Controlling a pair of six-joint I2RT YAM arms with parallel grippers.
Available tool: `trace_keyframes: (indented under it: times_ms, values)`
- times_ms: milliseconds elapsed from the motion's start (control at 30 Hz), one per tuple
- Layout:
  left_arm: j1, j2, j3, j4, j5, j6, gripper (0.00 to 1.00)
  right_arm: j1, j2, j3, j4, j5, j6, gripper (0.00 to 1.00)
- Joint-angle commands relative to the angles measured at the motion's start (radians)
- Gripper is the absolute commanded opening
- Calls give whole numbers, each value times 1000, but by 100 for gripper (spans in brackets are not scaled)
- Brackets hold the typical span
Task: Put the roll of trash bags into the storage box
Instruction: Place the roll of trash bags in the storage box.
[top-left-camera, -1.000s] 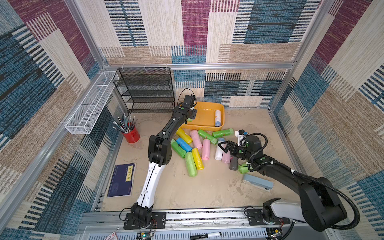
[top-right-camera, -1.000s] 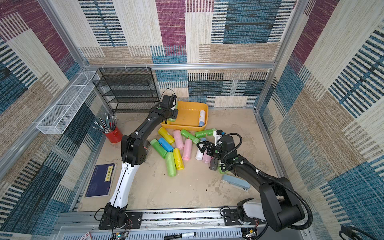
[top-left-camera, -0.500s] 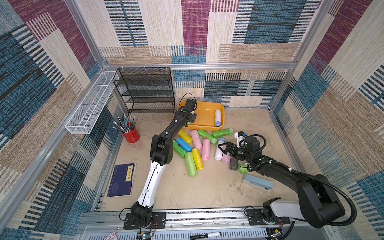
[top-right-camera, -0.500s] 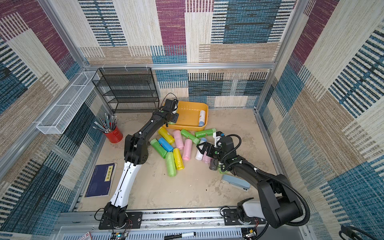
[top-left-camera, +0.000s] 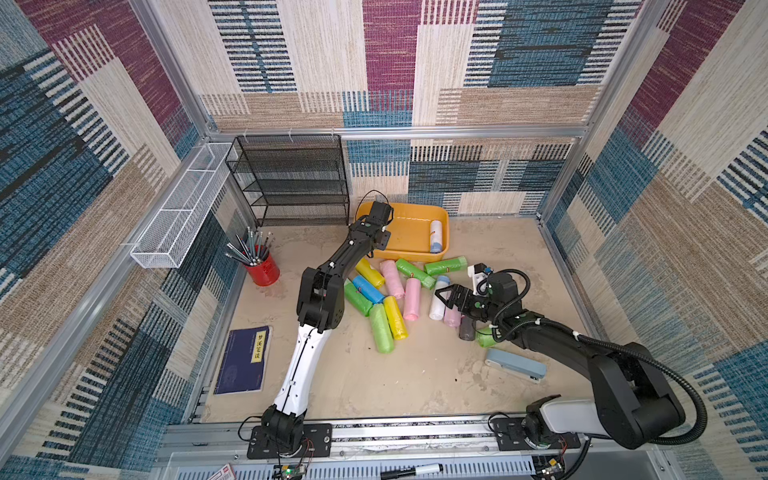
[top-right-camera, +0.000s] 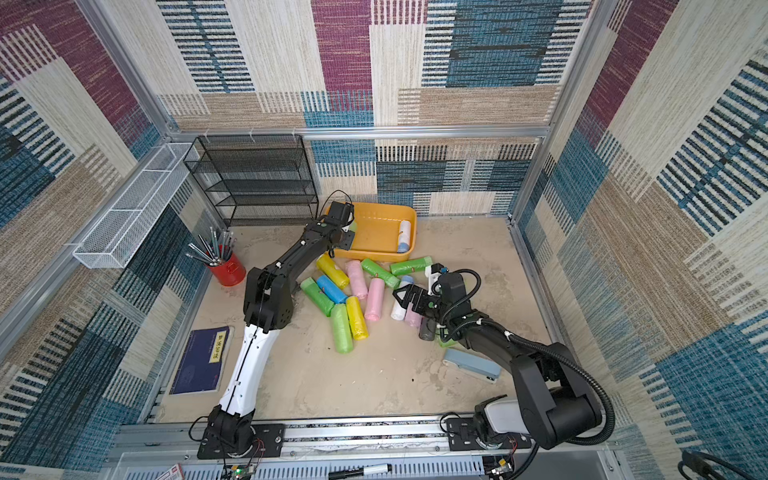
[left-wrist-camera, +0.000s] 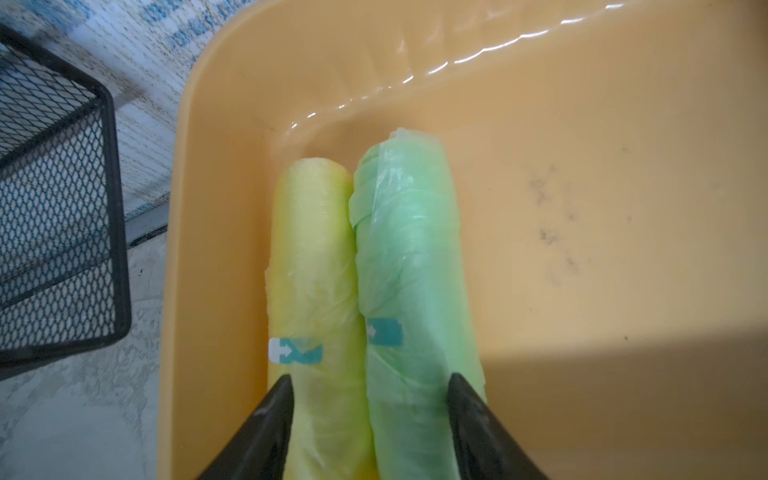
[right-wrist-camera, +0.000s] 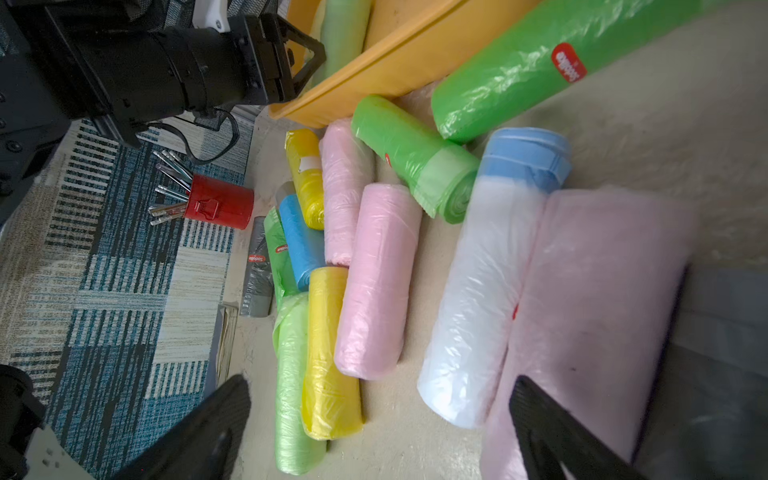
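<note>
The orange-yellow storage box stands at the back by the wall. My left gripper hangs over its left end, open. Its fingers straddle a yellow roll and a pale green roll lying side by side on the box floor. A white roll with a blue end lies at the box's right end. Several coloured rolls are scattered on the table in front. My right gripper is open and low beside a white roll and a pink roll.
A black mesh rack stands left of the box, with a white wire basket on the left wall. A red pen cup and a blue book are on the left. A blue-grey stapler lies beside the right arm.
My left wrist has shifted slightly over the box's left end, and its jaws now stand apart with the green roll lying free. The right arm has hardly moved.
</note>
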Motion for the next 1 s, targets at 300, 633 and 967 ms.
trace_keyframes:
  times_ms: [300, 633, 967]
  values:
    - [1, -84, -177, -7, -5, -81, 51, 0, -2, 29, 6, -26, -4, 99]
    - [-5, -144, -283, -7, 27, -131, 46, 0, -15, 62, -69, 2, -47, 99]
    - [-14, -220, -338, -7, 79, -206, 43, 0, -23, 141, -243, 130, -149, 99]
